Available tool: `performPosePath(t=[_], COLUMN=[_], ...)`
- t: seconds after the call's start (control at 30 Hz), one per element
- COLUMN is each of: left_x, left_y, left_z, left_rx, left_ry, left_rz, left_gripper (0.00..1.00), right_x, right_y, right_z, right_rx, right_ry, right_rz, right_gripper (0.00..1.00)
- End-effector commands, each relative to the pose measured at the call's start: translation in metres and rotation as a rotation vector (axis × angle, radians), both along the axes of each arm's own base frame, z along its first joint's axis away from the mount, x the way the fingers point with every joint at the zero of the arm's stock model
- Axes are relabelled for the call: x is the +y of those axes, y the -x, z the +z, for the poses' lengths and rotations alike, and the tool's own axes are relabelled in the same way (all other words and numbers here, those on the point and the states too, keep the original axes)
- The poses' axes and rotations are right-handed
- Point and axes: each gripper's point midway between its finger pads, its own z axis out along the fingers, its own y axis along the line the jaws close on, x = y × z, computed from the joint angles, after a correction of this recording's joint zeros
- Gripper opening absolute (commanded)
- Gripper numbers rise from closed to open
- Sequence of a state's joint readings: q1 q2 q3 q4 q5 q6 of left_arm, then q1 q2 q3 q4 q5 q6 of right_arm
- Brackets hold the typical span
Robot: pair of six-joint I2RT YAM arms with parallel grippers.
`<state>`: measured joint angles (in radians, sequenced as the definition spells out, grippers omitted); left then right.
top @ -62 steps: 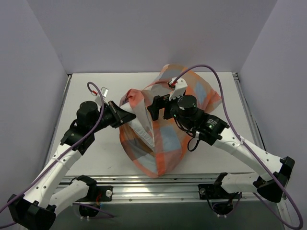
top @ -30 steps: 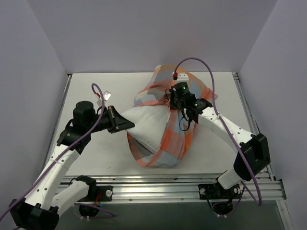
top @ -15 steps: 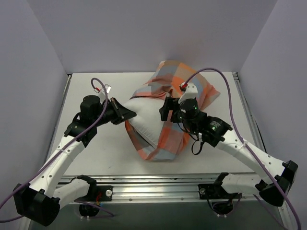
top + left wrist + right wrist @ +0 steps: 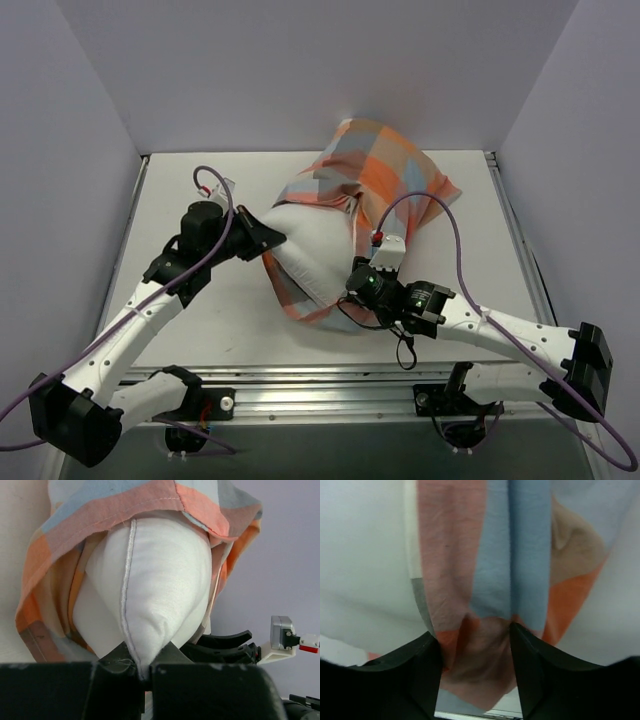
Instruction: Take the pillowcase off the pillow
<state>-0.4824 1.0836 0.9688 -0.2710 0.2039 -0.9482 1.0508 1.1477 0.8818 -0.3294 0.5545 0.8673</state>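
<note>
Pillow (image 4: 310,245) lay mid-table. Its plump white end was bared toward the left arm and the rest sat inside the pillowcase (image 4: 385,170), which bunched up toward the far right of the table (image 4: 480,235).

Left gripper (image 4: 268,240) was clamped on the pillow's exposed corner. The wrist view showed only the seamed tip of the pillow (image 4: 160,580) nipped in the left gripper (image 4: 145,667), a thin hold.

Right gripper (image 4: 350,298) sat low at the near side, closing on a gathered fold of pillowcase (image 4: 490,570). Cloth filled the gap of the right gripper (image 4: 475,645) (whether any pillow was caught under the fold could not be told).

Judged step: strip the cover while the left arm anchors. To do it well:
- Draw the cloth along the pillow's length, away from the anchored corner, not sideways.
- Pull steadily, since a jerk would likely slip that corner pinch.
- Lift the hem (image 4: 150,502) slightly over the bulge.
- Regrip deeper if the fold thins out.
</note>
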Motion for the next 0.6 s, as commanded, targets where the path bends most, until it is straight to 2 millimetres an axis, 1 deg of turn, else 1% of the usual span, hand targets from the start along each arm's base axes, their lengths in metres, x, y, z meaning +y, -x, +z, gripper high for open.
performPosePath(t=[0.0, 0.03, 0.07, 0.1, 0.13, 0.17, 0.2, 0.23, 0.27, 0.3, 0.33, 0.37, 0.4, 0.43, 0.47, 0.5, 0.53, 0.57], left_x=[0.022, 0.028, 0.036, 0.049, 0.055, 0.059, 0.071, 0.069, 0.073, 0.076, 0.082, 0.083, 0.084, 0.08, 0.079, 0.076, 0.069, 0.068], left_y=[-0.016, -0.019, -0.02, -0.025, -0.027, -0.028, -0.034, -0.032, -0.035, -0.037, -0.039, -0.043, -0.045, -0.045, -0.047, -0.047, -0.045, -0.047], left_z=[0.066, 0.064, 0.06, 0.059, 0.059, 0.058, 0.056, 0.059, 0.057, 0.048, 0.046, 0.051, 0.049, 0.051, 0.05, 0.047, 0.045, 0.043], left_rx=[-0.154, -0.14, -0.123, -0.109, -0.099, -0.089, -0.073, -0.073, -0.056, -0.007, 0.003, -0.027, -0.03, -0.049, -0.056, -0.06, -0.057, -0.063], left_ry=[0.084, 0.091, 0.1, 0.12, 0.139, 0.152, 0.176, 0.211, 0.237, 0.287, 0.314, 0.338, 0.347, 0.36, 0.353, 0.339, 0.329, 0.317], left_rz=[0.069, 0.075, 0.084, 0.096, 0.105, 0.103, 0.131, 0.092, 0.096, 0.113, 0.129, 0.14, 0.152, 0.143, 0.156, 0.153, 0.141, 0.153], left_gripper=[0.02, 0.02, 0.02, 0.02, 0.02, 0.02, 0.02, 0.02, 0.02, 0.02, 0.02, 0.02, 0.02, 0.02, 0.02, 0.02, 0.02, 0.02], right_x=[-0.052, -0.061, -0.068, -0.074, -0.089, -0.095, -0.095, -0.103, -0.107, -0.099, -0.096, -0.092, -0.087, -0.073, -0.064, -0.052, -0.042, -0.034], right_y=[0.001, 0.005, 0.006, 0.009, 0.006, 0.005, 0.008, 0.0, 0.003, 0.001, 0.0, 0.001, 0.001, -0.001, -0.001, -0.005, -0.004, -0.004], right_z=[-0.015, -0.024, -0.027, -0.029, -0.042, -0.047, -0.052, -0.054, -0.065, -0.063, -0.064, -0.068, -0.069, -0.064, -0.063, -0.058, -0.056, -0.053], right_rx=[-0.019, -0.006, -0.002, 0.011, 0.032, 0.048, 0.08, 0.079, 0.099, 0.097, 0.095, 0.099, 0.105, 0.102, 0.097, 0.077, 0.084, 0.076], right_ry=[0.106, 0.129, 0.132, 0.107, 0.119, 0.108, 0.062, 0.036, 0.031, -0.02, -0.039, -0.04, -0.054, -0.101, -0.111, -0.149, -0.178, -0.192], right_rz=[-0.159, -0.166, -0.178, -0.179, -0.21, -0.218, -0.2, -0.23, -0.23, -0.204, -0.191, -0.159, -0.136, -0.092, -0.039, -0.001, 0.04, 0.074], right_gripper=[0.4, 0.36, 0.31, 0.23, 0.19, 0.15, 0.09, 0.06, 0.04, 0.0, 0.0, 0.0, 0.0, 0.0, 0.0, 0.0, 0.0, 0.0])
